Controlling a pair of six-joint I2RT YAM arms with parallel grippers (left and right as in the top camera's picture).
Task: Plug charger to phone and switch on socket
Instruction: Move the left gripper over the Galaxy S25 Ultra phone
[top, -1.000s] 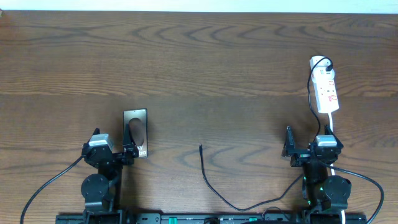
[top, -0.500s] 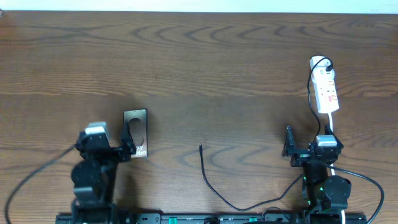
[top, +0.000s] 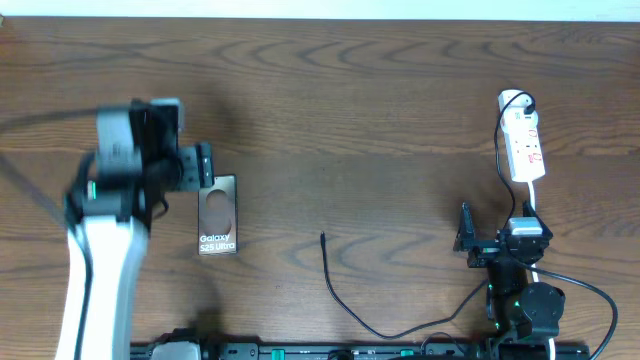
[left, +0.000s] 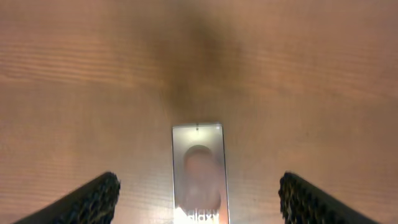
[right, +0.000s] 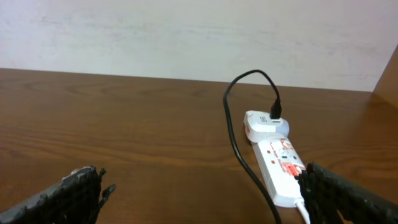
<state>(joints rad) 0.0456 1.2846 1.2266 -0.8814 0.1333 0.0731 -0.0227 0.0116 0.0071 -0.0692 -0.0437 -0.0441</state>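
Observation:
The phone (top: 217, 215) lies flat at the table's left, dark and glossy, with white "Galaxy" lettering at its near end. My left gripper (top: 204, 165) hangs open and empty above the phone's far end. In the left wrist view the phone (left: 199, 168) lies between the open left gripper's fingers (left: 199, 190). The charger (top: 340, 295) is a thin black cable whose plug tip (top: 322, 237) lies loose mid-table. The white socket (top: 524, 145) lies at the far right. My right gripper (top: 495, 240) rests open and empty just in front of it, and the right wrist view shows the socket (right: 280, 162) between the open right gripper's fingers (right: 205, 193).
A black plug (right: 275, 113) sits in a white adapter (right: 266, 123) at the socket's far end, and its black cable (right: 236, 143) runs back toward me. A white cord (top: 531, 200) leaves the socket's near end. A pale wall (right: 186, 37) bounds the table's far edge.
My left arm has risen from its rest and swung away from me over the phone, uncovering the phone's lettering. The phone, charger and right arm have not moved.

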